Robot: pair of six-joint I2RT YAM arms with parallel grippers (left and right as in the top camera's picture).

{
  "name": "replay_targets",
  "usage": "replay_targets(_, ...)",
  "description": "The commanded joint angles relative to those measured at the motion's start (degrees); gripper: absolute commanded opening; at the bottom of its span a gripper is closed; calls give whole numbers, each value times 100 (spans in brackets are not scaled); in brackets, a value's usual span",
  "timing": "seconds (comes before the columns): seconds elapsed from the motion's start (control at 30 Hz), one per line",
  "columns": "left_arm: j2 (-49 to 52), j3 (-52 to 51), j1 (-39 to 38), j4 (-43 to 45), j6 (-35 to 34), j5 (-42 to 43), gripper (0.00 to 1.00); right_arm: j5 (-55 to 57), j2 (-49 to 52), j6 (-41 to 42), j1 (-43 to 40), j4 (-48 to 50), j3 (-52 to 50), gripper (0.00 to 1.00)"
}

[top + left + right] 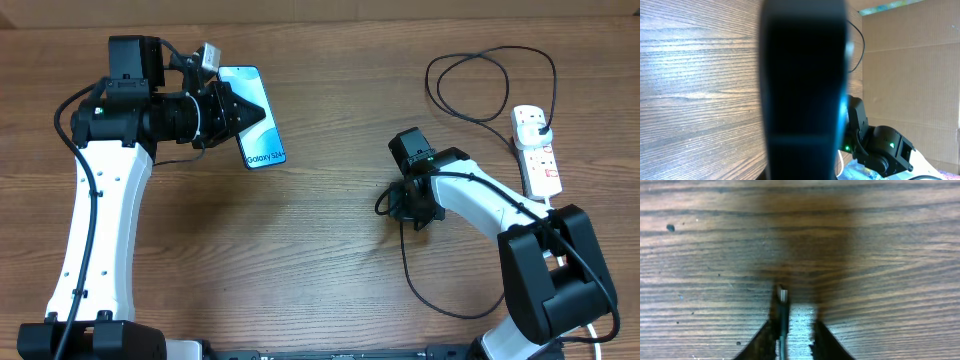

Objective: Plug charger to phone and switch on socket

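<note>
Overhead: your left end effector [228, 112] is clamped on the phone [262, 140], upper left of the bench [330, 280]. The phone is tilted with its screen up, "Galaxy S24" readable, and the left arm [100, 200] reaches in from the left edge. Your right end effector [412, 205] points down at the bench right of centre, well apart from the phone. The charger [540, 125] has its black plug seated in the socket [540, 160] at the far right. Its cable loops above the socket, and another run curves across the bench below the right end effector. The socket lies lengthwise near the right edge, red-marked switches up.

Left wrist: a dark blurred slab, the phone [802, 90], fills the middle top to bottom, so you can't see the finger pads. Bench wood is on the left, a cardboard wall [910, 75] on the right. The right arm [880, 145] is lower right with green lights on.

Right wrist: the charger's connector tip [782, 296] sticks out between the fingers [765, 337], seen against the bench. The cable lies against one finger, with a lit gap to the other. The right end effector is not actually pinching it, just set narrowly around it. The tip is close to the wood, but contact is unclear.
</note>
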Motion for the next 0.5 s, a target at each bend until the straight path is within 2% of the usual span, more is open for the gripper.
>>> replay_targets(0.0,-210,13,20,22,168,76,4,-26,11,7,-9,39,-26,17)
replay_targets(0.07,-210,13,20,22,166,76,4,-26,11,7,-9,81,-26,14)
replay_targets(0.4,-210,13,20,22,170,79,4,-26,11,9,-9,83,-26,13)
replay_targets(0.47,-210,13,20,22,170,79,4,-26,11,11,-9,83,-26,9)
